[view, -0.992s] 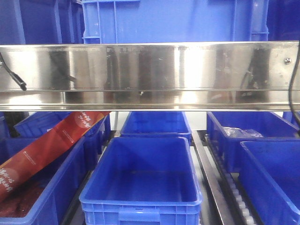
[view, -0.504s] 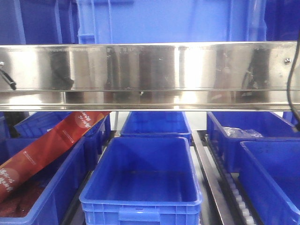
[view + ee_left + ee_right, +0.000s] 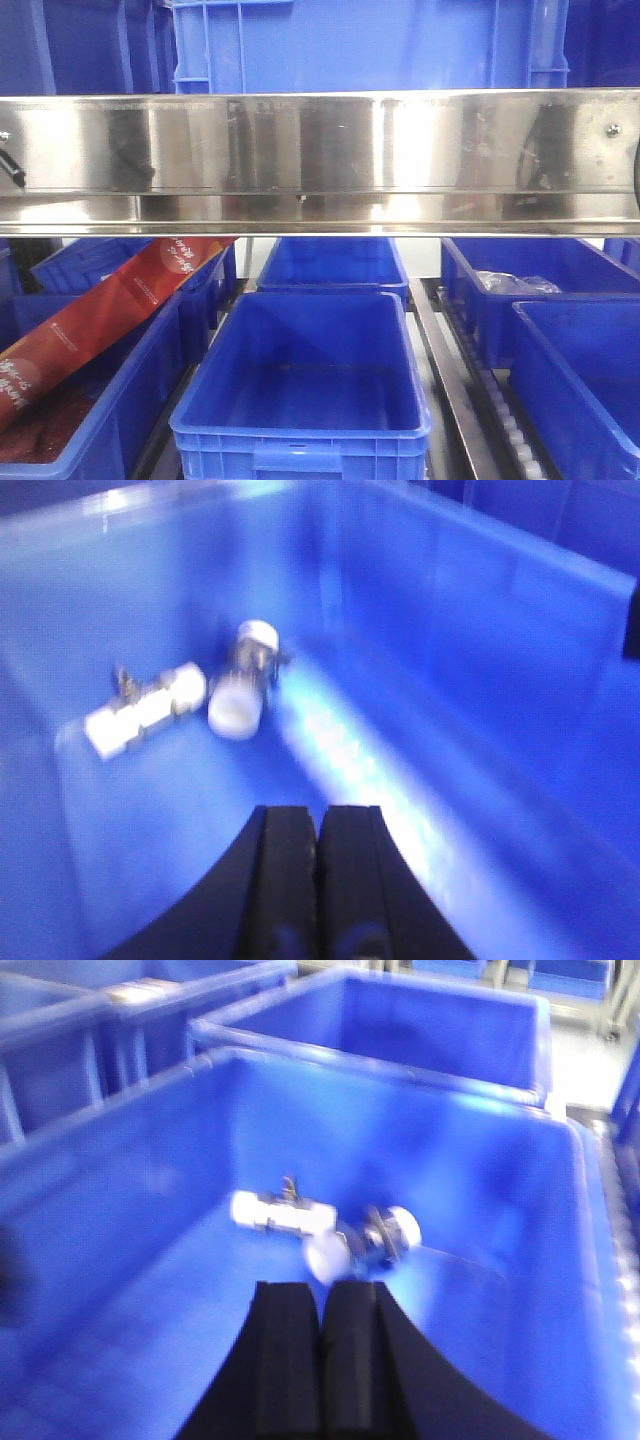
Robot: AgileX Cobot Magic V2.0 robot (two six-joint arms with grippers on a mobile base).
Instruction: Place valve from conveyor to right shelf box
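Observation:
Two white valves with metal fittings lie on the floor of a blue box. In the left wrist view they lie side by side, one (image 3: 145, 710) to the left and one (image 3: 245, 685) to the right, ahead of my left gripper (image 3: 317, 815), which is shut and empty. The box wall (image 3: 480, 630) rises on the right. In the right wrist view the same pair shows, one valve (image 3: 280, 1215) and the other (image 3: 365, 1240), just beyond my right gripper (image 3: 322, 1290), which is shut and empty. The conveyor is partly in view.
The front view shows a steel shelf rail (image 3: 320, 160) across the middle, a blue bin (image 3: 300, 390) below it at centre, more blue bins (image 3: 560, 300) to the right and a red packet (image 3: 110, 310) in the left bins. Neighbouring blue bins (image 3: 400, 1020) stand behind the box.
In the front view the dark cable end at the left edge has slid further out of sight. The large blue bin above the rail shifted slightly sideways.

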